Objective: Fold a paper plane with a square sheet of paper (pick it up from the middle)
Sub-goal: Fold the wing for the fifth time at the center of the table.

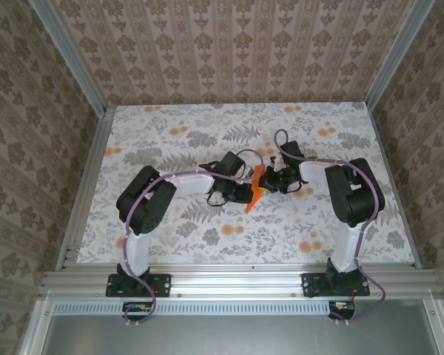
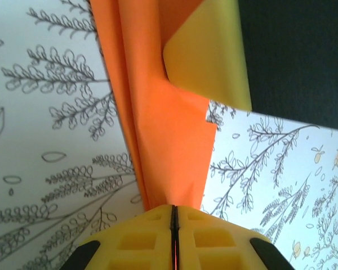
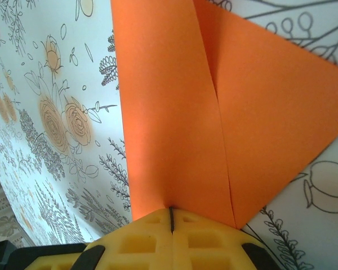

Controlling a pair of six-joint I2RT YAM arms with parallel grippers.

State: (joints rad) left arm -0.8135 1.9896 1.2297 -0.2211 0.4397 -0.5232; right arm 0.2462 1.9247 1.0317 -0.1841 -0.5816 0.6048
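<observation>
The bright orange sheet of paper [image 1: 255,191] is folded into a narrow pointed shape and lies on the middle of the table between both arms. My left gripper [image 1: 246,192] comes from the left and is nearly shut at the paper's edge [image 2: 169,140], its yellow fingertips [image 2: 152,225] close together on the folded layers. My right gripper [image 1: 272,180] comes from the right and is shut on the opposite side, where a long centre crease [image 3: 217,112] runs up the paper. In the left wrist view, one yellow finger of the right gripper [image 2: 208,50] lies over the paper's upper part.
The table [image 1: 170,222] has a white cloth printed with grey leaves and pale orange flowers. An aluminium frame [image 1: 81,185] and patterned walls close it in on three sides. Purple cables [image 1: 207,174] loop along both arms near the grippers.
</observation>
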